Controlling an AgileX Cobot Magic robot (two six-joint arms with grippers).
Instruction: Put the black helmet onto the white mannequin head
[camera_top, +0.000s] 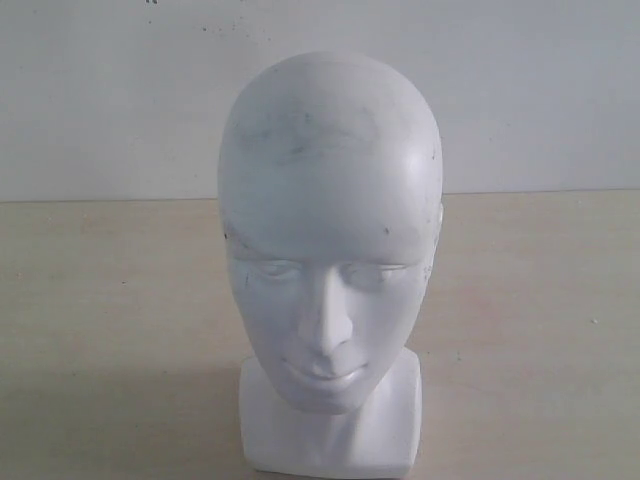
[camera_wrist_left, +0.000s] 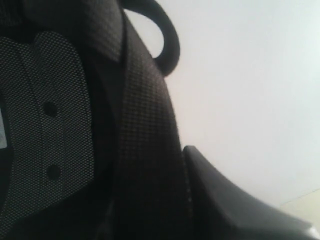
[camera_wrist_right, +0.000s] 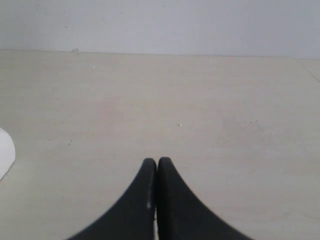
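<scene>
Seeing black helmet (camera_wrist_left: 75, 125) crowding left gripper (camera_wrist_left: 215, 190) (grip hidden, cannot tell), right gripper (camera_wrist_right: 156, 165) pressing together empty; judging best: centring padded opening above bare white mannequin head (camera_top: 330, 200), clear of both grippers, lowering level.

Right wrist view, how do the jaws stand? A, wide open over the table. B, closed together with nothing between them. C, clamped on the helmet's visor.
B: the right gripper shows its jaws pressed tip to tip, holding nothing, above the table.
</scene>
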